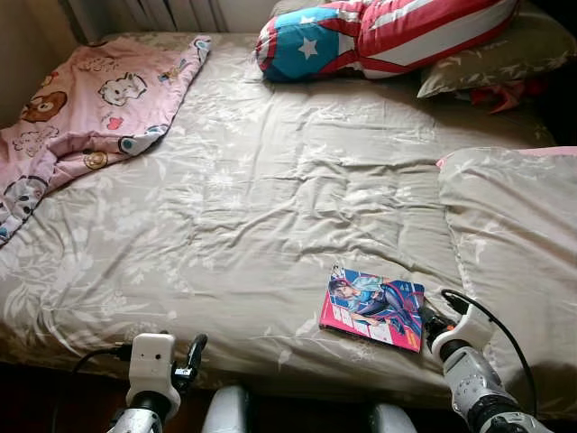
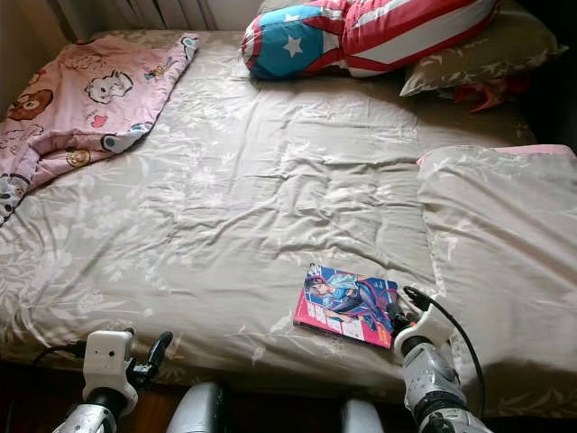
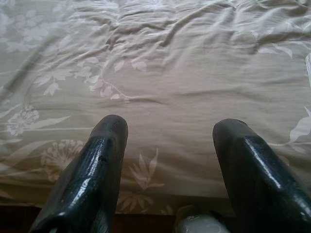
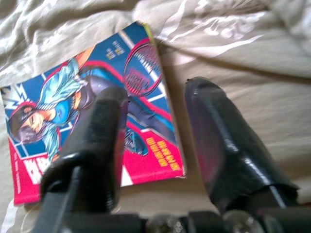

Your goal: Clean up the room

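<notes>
Comic book lies flat near the bed's front edge, just beside a folded duvet. Right gripper hangs over its near corner, fingers wide, one above the cover, one past the book's side edge; nothing held. Step looks like pre-grasp: next, lower and pinch that edge. Soft sheet may bunch. Open bed beyond. Left gripper idle at the bed edge, fingers wide.

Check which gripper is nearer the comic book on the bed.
Right. The right gripper is open at the comic book, one finger over its cover, the other off its edge. The left gripper hovers open at the bed's near edge, well to the book's left.
</notes>
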Tool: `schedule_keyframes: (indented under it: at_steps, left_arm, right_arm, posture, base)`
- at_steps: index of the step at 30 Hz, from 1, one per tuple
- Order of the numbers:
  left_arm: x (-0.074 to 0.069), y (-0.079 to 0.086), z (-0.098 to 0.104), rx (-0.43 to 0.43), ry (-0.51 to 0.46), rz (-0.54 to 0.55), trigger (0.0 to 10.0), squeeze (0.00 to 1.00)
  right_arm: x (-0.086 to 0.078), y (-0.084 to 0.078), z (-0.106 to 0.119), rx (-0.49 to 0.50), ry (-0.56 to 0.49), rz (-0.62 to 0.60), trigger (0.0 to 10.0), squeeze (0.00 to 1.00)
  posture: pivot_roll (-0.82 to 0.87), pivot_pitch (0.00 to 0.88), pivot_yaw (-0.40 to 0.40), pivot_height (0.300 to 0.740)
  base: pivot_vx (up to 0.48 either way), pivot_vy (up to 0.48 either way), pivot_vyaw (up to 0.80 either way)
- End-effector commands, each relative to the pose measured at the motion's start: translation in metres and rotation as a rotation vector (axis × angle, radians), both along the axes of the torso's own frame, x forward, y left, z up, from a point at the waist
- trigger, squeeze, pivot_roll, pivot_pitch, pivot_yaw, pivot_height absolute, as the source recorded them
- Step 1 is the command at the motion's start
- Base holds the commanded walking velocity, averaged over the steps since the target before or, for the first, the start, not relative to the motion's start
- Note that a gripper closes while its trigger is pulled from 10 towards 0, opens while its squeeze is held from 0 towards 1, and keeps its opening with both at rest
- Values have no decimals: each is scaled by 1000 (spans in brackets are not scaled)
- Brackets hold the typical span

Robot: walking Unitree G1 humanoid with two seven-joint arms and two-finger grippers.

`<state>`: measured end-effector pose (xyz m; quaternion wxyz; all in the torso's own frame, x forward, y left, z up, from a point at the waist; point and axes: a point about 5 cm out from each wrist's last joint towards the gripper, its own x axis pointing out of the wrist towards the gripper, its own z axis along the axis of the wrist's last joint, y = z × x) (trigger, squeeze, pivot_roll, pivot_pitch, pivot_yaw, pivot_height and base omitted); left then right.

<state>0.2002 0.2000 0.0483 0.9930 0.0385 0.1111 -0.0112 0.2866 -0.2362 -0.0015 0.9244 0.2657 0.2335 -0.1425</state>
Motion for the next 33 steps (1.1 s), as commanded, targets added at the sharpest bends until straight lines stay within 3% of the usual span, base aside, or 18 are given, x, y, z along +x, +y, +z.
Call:
schedule_keyframes:
  at_steps: [1,2,9,12,19,29,33]
  left_arm:
    - [-2,0,-2,1,19,-8,10000,0]
    - [0,-1,-3,-2,19,-9,10000,0]
    - [11,-2,-14,-32,39,20,10000,0]
    - [19,-2,-25,-68,69,47,10000,0]
    - [35,-5,-47,-93,144,56,10000,0]
    - [25,0,-90,-104,358,132,10000,0]
    - [18,-3,-101,-102,429,139,10000,0]
  right_arm:
    - [-2,-2,-1,-10,8,-14,10000,400]
    - [-1,-1,0,-26,1,-2,10000,0]
    - [-4,13,-5,-139,-12,142,10000,0]
    - [-14,26,-14,-141,-39,190,10000,0]
    - [-32,36,-25,-209,-53,231,10000,0]
    - [-63,50,-55,-220,149,327,10000,0]
    - [-74,49,-63,-209,237,301,10000,0]
  posture:
    - [59,201,35,649]
    - [54,194,31,649]
    - [24,152,12,649]
    - [5,115,2,649]
    - [-22,37,-15,654]
    - [-42,0,-49,714]
    - [-42,0,-53,738]
  base:
    - [0,0,0]
    - [0,0,0]
    - [0,0,0]
    - [0,0,0]
    - [0,0,0]
    - [0,0,0]
    - [0,0,0]
